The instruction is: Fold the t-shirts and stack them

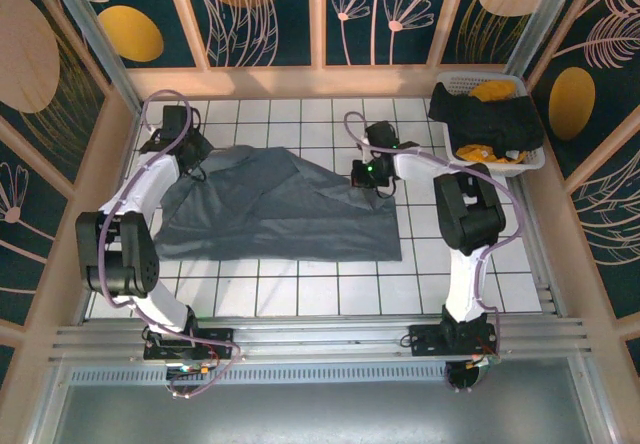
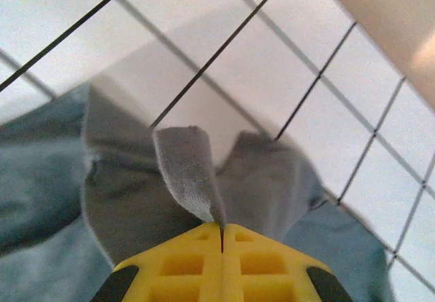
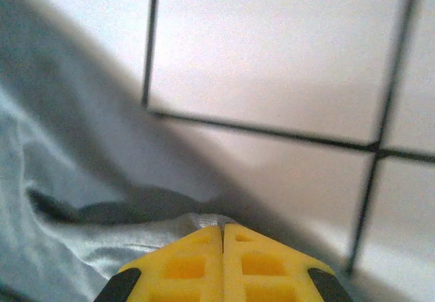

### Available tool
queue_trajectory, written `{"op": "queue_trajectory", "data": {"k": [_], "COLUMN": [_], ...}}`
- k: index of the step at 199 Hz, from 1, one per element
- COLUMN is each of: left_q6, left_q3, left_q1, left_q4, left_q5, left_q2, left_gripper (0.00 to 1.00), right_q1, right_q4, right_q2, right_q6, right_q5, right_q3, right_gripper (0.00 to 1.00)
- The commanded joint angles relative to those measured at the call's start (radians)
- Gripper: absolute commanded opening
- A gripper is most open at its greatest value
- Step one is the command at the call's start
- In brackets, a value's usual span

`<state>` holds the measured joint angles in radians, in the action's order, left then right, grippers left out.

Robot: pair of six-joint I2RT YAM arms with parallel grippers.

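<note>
A large slate blue-grey t-shirt (image 1: 280, 209) lies rumpled across the white tiled table (image 1: 300, 284). At its far left corner, my left gripper (image 1: 188, 162) is shut on a raised fold of the cloth (image 2: 187, 173), which stands up from between the closed yellow fingertips (image 2: 222, 228). My right gripper (image 1: 369, 177) is at the shirt's far right edge. Its jaws (image 3: 223, 226) are shut, with the cloth's edge (image 3: 61, 247) bunched at their tips. A black t-shirt (image 1: 490, 116) and a mustard-yellow one (image 1: 494, 91) lie in the basket.
The white laundry basket (image 1: 500, 169) stands at the back right corner against the wall. Wooden frame walls close in the table on three sides. Bare tiles lie in front of the shirt and to its right (image 1: 440, 274).
</note>
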<state>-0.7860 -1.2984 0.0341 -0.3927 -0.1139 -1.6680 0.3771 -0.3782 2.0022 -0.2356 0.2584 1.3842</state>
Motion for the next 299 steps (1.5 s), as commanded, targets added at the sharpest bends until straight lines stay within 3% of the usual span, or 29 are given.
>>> {"op": "queue_trajectory", "data": {"k": [1,69,122,154,191,249,299], "left_q6": [0.066,0.206,0.219,0.215,0.17,0.009,-0.131], "left_q3": [-0.127,-0.469,-0.539,-0.405,-0.174,0.151,0.401], "left_q1": [0.006,-0.007,-0.034,-0.042,-0.042,-0.042,-0.044], "left_q4": [0.042,0.063,0.084,0.118,0.173,0.082,-0.002], "left_q5": [0.018,-0.035,-0.003,-0.007,-0.031,-0.225,-0.337], "left_q2": [-0.081,-0.353,-0.416,-0.331,-0.142,0.143,0.306], "left_gripper": [0.0,0.0,0.0,0.0,0.0,0.0,0.0], "right_q1": [-0.054,-0.163,-0.189,-0.186,-0.16,-0.131,-0.11], "right_q4": [-0.029,-0.115,-0.141,-0.111,-0.047,0.053,0.083], "right_q2": [-0.045,0.166,0.245,0.214,0.08,-0.188,-0.282], "right_q6": [-0.018,-0.055,-0.064,-0.055,-0.054,-0.131,-0.146], "right_q5": [-0.078,-0.112,-0.068,-0.02,-0.046,-0.14,-0.116], "right_q3": [0.087,0.37,0.492,0.467,0.318,-0.04,-0.266], "right_gripper": [0.0,0.0,0.0,0.0,0.0,0.0,0.0]}}
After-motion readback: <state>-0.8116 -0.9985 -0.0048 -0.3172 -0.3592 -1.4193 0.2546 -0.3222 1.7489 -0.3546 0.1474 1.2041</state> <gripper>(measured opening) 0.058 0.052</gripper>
